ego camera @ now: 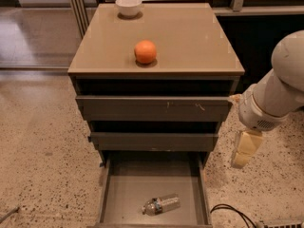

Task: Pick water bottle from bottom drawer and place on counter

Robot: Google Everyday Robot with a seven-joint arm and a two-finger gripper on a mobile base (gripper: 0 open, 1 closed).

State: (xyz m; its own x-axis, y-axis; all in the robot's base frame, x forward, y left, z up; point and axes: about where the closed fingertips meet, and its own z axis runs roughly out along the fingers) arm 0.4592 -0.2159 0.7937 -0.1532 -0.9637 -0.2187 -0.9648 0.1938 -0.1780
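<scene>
**Fig.** Drawer cabinet w/ robot arm, seen from above and in front.

(a) The bottom drawer point(124, 194) was pulled out toward the camera, exposing its flat grey floor.

(b) The water bottle point(161, 204) lay on its side on that floor, near the front and slightly R of centre. Its long axis ran approx. L–R and its dark label band was visible mid-body. Nothing touched it.

(c) The tabletop point(190, 37), glossy tan, carried an orange point(145, 52) near the front edge, L of centre. It also carried a white bowl point(128, 5) at the back L.

(d) The two upper drawers point(152, 108) sat far less extended than the bottom one, w/ a dark gap above each front.

(e) The arm point(280, 89), white, entered from the R edge of the view.

(f) The gripper point(241, 158), cream-coloured, hung pointing down beside the cabinet's R side. It was level w/ the middle drawer front, outside the bottom drawer and well apart from the bottle, above and to its R. The jaws held nothing visible; whether they stood apart or together was not discernible from this angle.

(g) A black cable point(232, 213) lay on the speckled floor point(42, 165), R of the open drawer.
</scene>
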